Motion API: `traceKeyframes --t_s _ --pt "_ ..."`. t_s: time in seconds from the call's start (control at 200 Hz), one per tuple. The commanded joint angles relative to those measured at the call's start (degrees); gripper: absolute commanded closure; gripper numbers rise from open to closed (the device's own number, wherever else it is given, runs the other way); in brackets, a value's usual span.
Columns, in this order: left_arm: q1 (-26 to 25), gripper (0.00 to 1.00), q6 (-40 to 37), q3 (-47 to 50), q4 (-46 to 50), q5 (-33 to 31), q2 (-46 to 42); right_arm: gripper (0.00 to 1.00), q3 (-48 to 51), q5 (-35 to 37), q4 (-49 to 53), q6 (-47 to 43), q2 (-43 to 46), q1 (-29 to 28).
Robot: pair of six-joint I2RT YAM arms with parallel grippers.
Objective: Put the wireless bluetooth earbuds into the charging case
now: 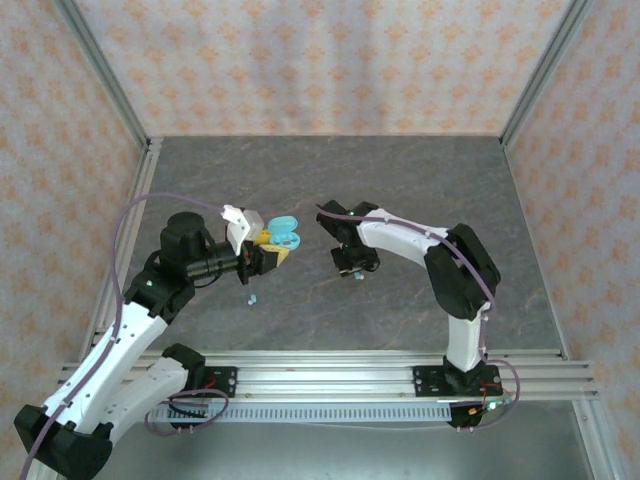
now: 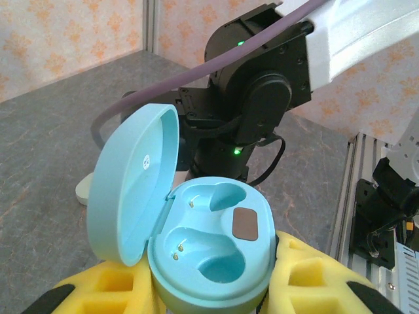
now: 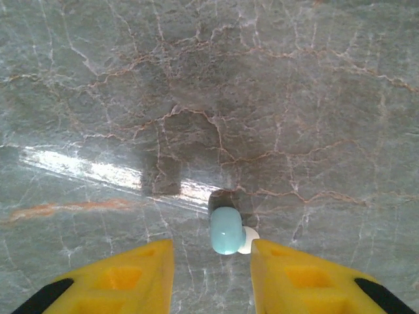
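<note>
My left gripper (image 1: 272, 250) is shut on a light blue charging case (image 1: 285, 236) and holds it above the table. The case's lid (image 2: 131, 183) is swung open to the left, and both sockets in its base (image 2: 216, 239) are empty. The yellow fingers (image 2: 314, 275) clamp the base from both sides. A light blue earbud (image 3: 226, 230) with a white tip lies on the table between the spread yellow fingers (image 3: 124, 278) of my right gripper (image 3: 211, 254), which is open and just above it. Another small blue earbud (image 1: 251, 299) lies on the table below the left gripper.
The right arm's wrist (image 2: 255, 98) is close behind the held case. A pale rounded part of that arm peeks out behind the lid. Aluminium rails (image 1: 330, 375) run along the near edge, and patterned walls (image 1: 320, 60) enclose the grey marbled table (image 1: 420, 180).
</note>
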State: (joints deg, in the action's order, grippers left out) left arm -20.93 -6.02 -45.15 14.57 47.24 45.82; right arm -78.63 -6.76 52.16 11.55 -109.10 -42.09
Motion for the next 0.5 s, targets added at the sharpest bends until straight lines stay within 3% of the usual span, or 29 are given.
traceKeyframes --t_s 0.0,0.49 --pt "0.5 1.0 -0.8 0.0 -0.3 -1.0 -1.2 0.65 -1.8 2.2 2.1 -2.4 -1.0 -0.1" --pt "0.5 1.0 -1.0 -0.1 0.0 -1.4 -1.0 0.67 -2.2 3.5 2.5 -3.6 -4.4 0.0"
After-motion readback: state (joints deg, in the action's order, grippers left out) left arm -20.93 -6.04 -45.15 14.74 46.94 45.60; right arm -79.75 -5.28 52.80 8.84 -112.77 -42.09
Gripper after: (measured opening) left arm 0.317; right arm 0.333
